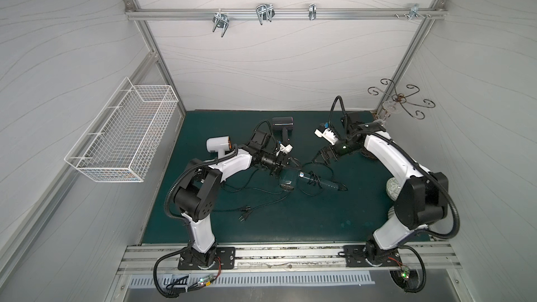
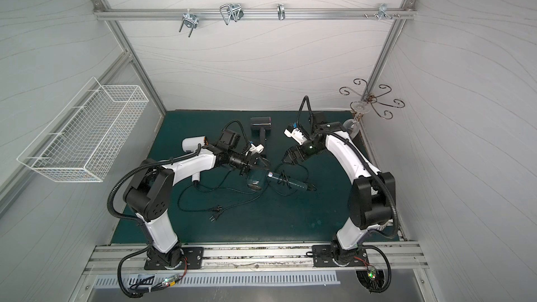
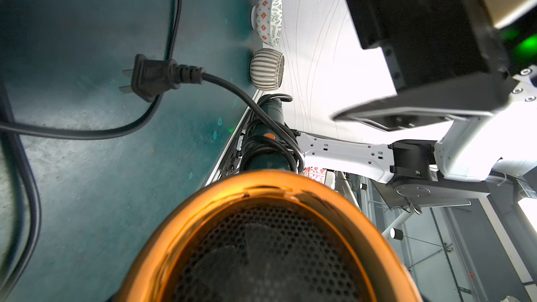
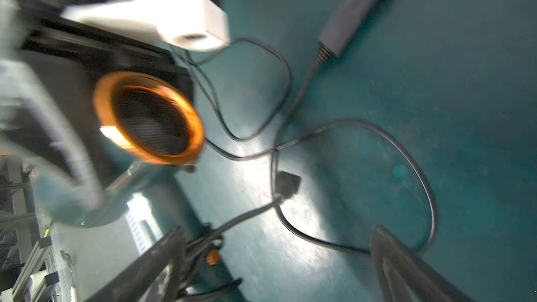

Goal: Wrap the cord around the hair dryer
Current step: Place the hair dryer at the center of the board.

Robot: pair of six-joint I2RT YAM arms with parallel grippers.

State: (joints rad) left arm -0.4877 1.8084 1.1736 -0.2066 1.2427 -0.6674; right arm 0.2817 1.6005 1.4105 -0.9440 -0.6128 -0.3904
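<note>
Teal mat (image 1: 319, 222), hair dryer (image 1: 325, 183) central, cord (image 3: 229, 84) sprawling

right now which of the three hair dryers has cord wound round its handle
The teal hair dryer in the middle: cord loops circle its handle. The white dryer and the dark grey dryer have bare handles, cords trailing loose.
</note>
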